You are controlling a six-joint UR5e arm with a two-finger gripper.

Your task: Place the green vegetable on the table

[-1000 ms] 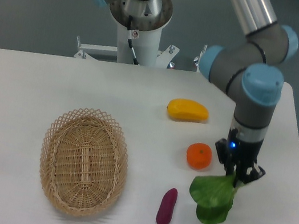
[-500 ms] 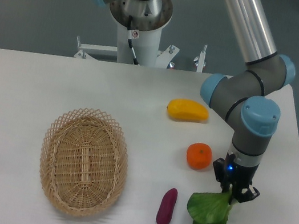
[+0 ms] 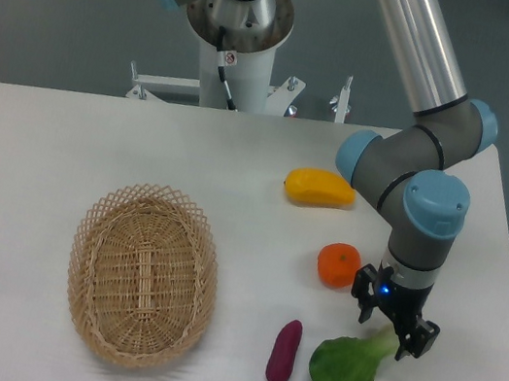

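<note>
The green vegetable (image 3: 341,372), with dark broad leaves and a pale stem, lies flat on the white table (image 3: 44,153) near the front right edge. Its stem end points up and to the right, between the fingers of my gripper (image 3: 390,329). The gripper stands open just above the table, its two fingers spread on either side of the stem and not pressing on it.
An orange (image 3: 338,265) sits just left of the gripper, and a yellow mango-like fruit (image 3: 319,188) lies farther back. A purple eggplant piece (image 3: 283,353) lies left of the vegetable. An oval wicker basket (image 3: 143,275) stands at the left. The table's right edge is close to the arm.
The gripper came down with the vegetable, which now lies on the table. The fingers have spread apart and let go of the stem.
</note>
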